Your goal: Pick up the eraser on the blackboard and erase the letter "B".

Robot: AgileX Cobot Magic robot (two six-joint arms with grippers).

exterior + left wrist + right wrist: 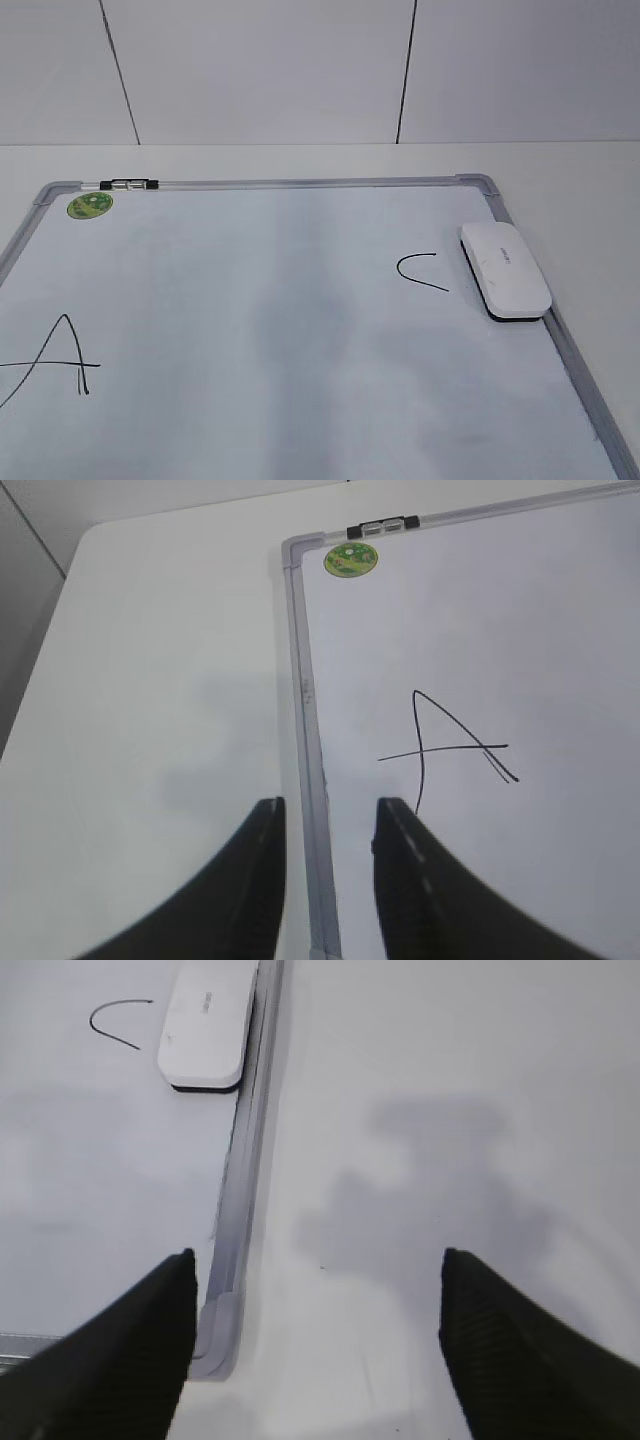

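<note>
The blackboard [300, 400] is a white board in a grey frame lying flat on the table. The white eraser [503, 268] lies on it by the right frame edge; it also shows in the right wrist view [207, 1023]. A black "A" [60, 355] is at the left and a curved "C" [420, 270] sits just left of the eraser. No letter "B" shows; the board's middle is smudged grey. My left gripper [328, 815] is open, straddling the board's left frame. My right gripper [317, 1260] is open and empty over the table beside the board's near right corner.
A round green sticker [89, 205] and a small clip [128, 184] sit at the board's far left corner. White table [590, 200] surrounds the board; a white panelled wall stands behind.
</note>
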